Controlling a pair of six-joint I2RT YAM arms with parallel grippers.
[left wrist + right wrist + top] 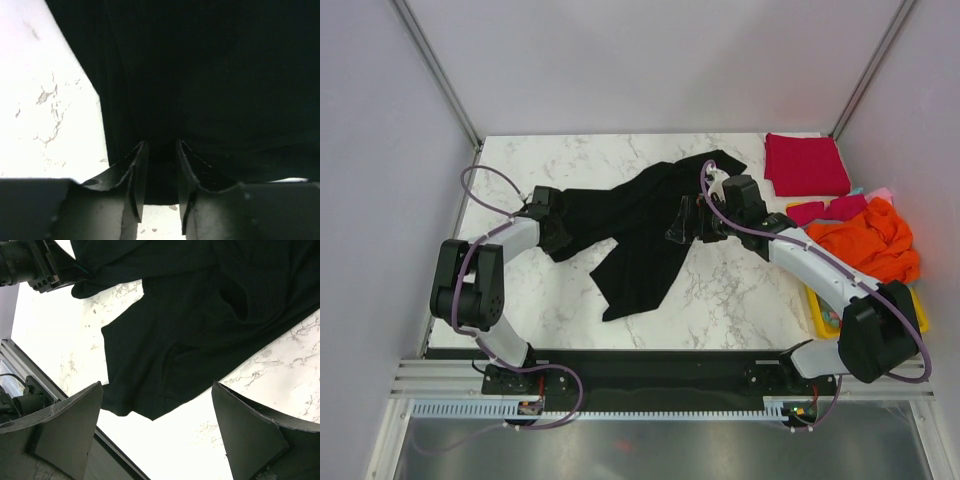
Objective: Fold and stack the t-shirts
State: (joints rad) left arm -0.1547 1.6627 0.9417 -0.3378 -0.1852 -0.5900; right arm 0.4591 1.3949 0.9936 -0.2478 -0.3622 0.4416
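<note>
Table [740, 290] first: white marble, with the big black t-shirt [640, 230] sprawled crumpled across the middle. At the right edge sits a yellow basket [817, 312] with an orange t-shirt [868, 240] heaped in it and a bit of red cloth [828, 209] at its far end. A folded red t-shirt [806, 165] lies flat in the far right corner. The left gripper [161, 150] has its jaws pinched nearly together on the black shirt's left edge. The right gripper [157, 385] hangs over the shirt, jaws wide apart, gripping nothing.

bright, wrist views overexposed.
</note>
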